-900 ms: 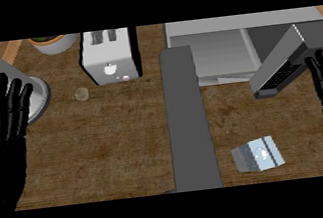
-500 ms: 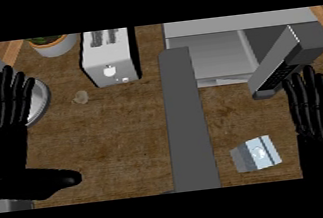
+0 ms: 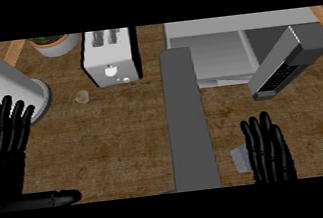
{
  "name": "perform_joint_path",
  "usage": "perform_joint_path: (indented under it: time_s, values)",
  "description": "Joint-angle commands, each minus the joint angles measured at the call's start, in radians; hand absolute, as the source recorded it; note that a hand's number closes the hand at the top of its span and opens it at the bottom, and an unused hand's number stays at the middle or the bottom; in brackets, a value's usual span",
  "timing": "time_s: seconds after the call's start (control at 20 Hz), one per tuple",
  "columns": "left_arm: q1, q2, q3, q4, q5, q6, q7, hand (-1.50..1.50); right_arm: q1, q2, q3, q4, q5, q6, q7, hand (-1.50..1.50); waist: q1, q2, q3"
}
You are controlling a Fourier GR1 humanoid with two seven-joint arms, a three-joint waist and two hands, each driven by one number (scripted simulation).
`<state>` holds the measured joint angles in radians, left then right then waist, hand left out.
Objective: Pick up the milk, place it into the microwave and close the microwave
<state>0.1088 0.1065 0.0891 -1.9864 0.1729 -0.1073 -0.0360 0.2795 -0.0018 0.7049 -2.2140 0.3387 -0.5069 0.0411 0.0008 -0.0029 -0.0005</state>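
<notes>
Milk (image 3: 238, 159) half covered by straight-fingered right hand (image 3: 269, 150); left hand (image 3: 2, 149) spread flat; microwave (image 3: 214, 54) open, toaster (image 3: 110, 59) beside.

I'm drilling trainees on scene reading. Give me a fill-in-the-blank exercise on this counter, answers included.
1. The microwave has its door standing ____.
2. The hand hiding part of the milk is the robot's ____ one.
3. In the head view, the toaster stands to the microwave's ____.
4. The milk sits ____ the microwave, on the counter.
Missing words: open; right; left; outside.
</notes>
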Motion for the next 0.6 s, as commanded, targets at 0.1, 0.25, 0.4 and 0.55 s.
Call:
perform_joint_path:
  time_s: [0.1, 0.25, 0.4, 0.55]
  values:
    - [0.123, 0.001, 0.028, -0.038, 0.037, -0.075, -0.071, -1.50, 0.019, 0.002, 0.081, 0.039, 0.112, -0.137, -0.012, -1.50, 0.002, 0.001, 0.000]
    - [0.188, -0.010, 0.022, -0.061, 0.038, -0.097, -0.098, -1.50, 0.015, 0.001, 0.032, 0.080, 0.142, -0.176, 0.001, -1.50, 0.005, 0.002, 0.000]
    - [0.191, -0.030, -0.001, -0.074, -0.002, -0.076, -0.089, -1.50, -0.014, 0.001, 0.021, 0.137, 0.162, -0.255, -0.016, -1.50, 0.004, 0.002, 0.000]
    - [0.259, -0.049, -0.032, -0.158, -0.017, -0.071, -0.063, -1.50, 0.098, -0.026, 0.014, 0.107, 0.150, -0.285, -0.095, -1.50, 0.003, 0.000, 0.001]
